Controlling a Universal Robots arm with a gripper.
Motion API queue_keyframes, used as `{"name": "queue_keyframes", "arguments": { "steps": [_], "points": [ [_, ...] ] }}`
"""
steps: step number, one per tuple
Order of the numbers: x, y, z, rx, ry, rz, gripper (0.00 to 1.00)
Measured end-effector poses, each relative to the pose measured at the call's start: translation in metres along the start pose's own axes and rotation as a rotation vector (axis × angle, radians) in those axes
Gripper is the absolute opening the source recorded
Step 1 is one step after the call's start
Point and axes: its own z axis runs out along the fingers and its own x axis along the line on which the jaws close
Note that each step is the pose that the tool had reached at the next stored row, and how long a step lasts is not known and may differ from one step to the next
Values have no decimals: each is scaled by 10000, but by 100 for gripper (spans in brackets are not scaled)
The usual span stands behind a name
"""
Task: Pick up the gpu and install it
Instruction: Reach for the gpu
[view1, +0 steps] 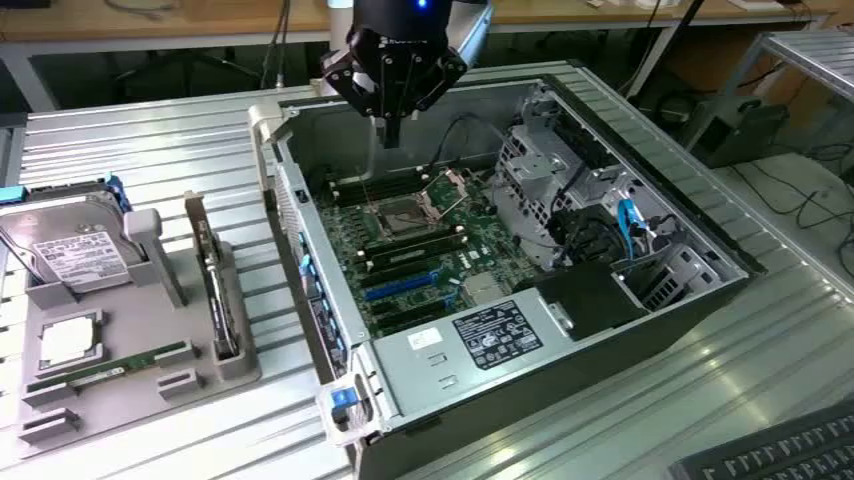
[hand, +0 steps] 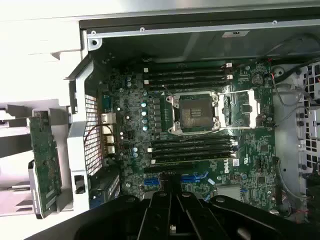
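Keyboard: I see a dark keyboard (view1: 787, 452) at the nearest corner of the ribbed metal table (view1: 160, 150), on the exterior view's right.
Power supply: The silver power supply (view1: 487, 335) with its black label sits at the near end of the open computer case (view1: 601, 390).
Tray: A grey tray (view1: 147, 395) lies beside the case on the exterior view's left. A green RAM stick (view1: 114, 367) is nearest the exterior camera, then a CPU (view1: 67, 342), then a hard drive (view1: 74, 255) propped up behind.
Gpu: The gpu (view1: 216, 300) stands on edge in the tray's slot on the side toward the case. Its silver bracket is at the far end, and it is well apart from the tool.
Motherboard: The motherboard (view1: 414, 270) lies flat inside the case, with the CPU socket (view1: 400, 215) toward the far end.
Gripper: The gripper (view1: 390, 135) hangs over the far end of the case above the motherboard, its fingers pinched together on nothing.
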Motion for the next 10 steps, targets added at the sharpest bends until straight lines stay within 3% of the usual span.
{"name": "queue_keyframes", "arguments": {
  "steps": [3,6,10],
  "points": [
    [7,-2,3,1,-1,2,11],
    [112,-44,4,2,0,-1,11],
    [357,-135,1,3,1,-1,11]
  ]
}}
